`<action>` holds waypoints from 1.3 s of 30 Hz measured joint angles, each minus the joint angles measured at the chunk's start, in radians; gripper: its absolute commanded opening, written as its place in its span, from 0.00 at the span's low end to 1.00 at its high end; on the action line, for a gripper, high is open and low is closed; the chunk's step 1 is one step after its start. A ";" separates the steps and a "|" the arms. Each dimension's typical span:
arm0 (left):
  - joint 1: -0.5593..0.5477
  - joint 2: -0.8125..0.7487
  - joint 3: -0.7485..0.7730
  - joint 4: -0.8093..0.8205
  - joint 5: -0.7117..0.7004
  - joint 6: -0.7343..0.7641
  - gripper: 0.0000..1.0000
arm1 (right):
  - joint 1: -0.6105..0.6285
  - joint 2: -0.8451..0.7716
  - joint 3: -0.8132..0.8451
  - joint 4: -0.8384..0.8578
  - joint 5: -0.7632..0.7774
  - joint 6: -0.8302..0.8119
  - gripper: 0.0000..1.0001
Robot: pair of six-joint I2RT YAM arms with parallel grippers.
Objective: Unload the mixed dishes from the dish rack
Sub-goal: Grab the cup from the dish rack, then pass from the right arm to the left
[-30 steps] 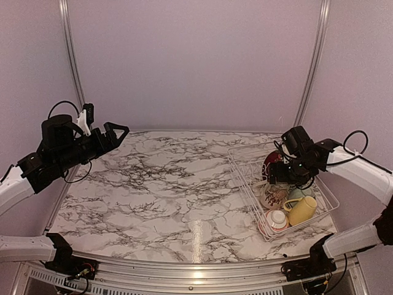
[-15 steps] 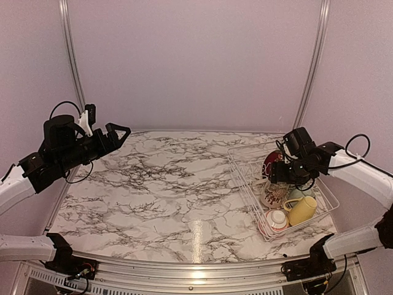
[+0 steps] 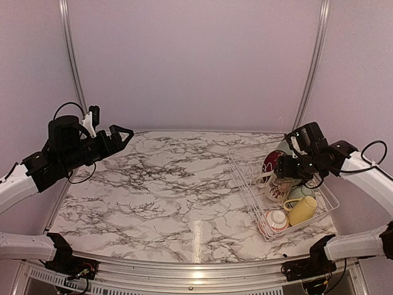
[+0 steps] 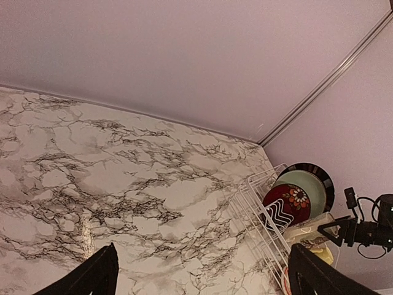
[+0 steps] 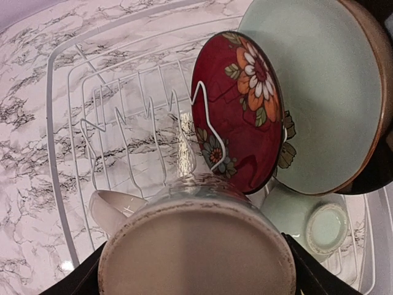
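Observation:
The dish rack [image 3: 244,184] stands at the table's right side, a white wire basket [image 5: 56,123]. My right gripper [image 3: 286,174] is shut on the cream printed mug [image 3: 277,187], which hangs tilted just above the rack; its pale base [image 5: 196,252] fills the gap between the fingers. Behind it stand the red patterned plate [image 5: 239,110], the pale green plate [image 5: 316,86] and a dark-rimmed plate [image 5: 379,129]. A pale green bowl [image 5: 316,224] lies upside down. A yellow mug [image 3: 303,211] and a red-rimmed white bowl [image 3: 276,220] sit at the rack's near end. My left gripper [image 3: 120,134] hovers open, empty.
The marble table [image 3: 166,184] stretches left of the rack. A metal rail [image 3: 184,270] runs along the near edge. Pale walls close in the back and both sides, and the rack's far corner sits close to the right wall.
My right gripper has closed on the cream printed mug and raised it up and back, off the rack floor. The left arm has drifted slightly down and right.

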 measured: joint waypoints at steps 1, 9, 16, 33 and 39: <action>-0.001 0.002 0.000 0.000 0.000 0.000 0.99 | 0.000 -0.008 0.010 -0.001 0.005 -0.004 0.11; -0.018 0.018 0.000 0.006 0.000 -0.003 0.99 | -0.002 -0.028 0.082 0.009 0.026 -0.033 0.00; -0.031 0.040 0.000 0.034 0.016 -0.023 0.99 | -0.023 -0.028 0.145 0.074 -0.035 -0.035 0.00; -0.241 0.245 0.003 0.522 0.209 -0.068 0.94 | -0.022 0.148 0.123 0.647 -0.612 0.387 0.00; -0.271 0.357 0.003 0.709 0.247 -0.088 0.94 | 0.019 0.227 0.115 0.855 -0.731 0.560 0.00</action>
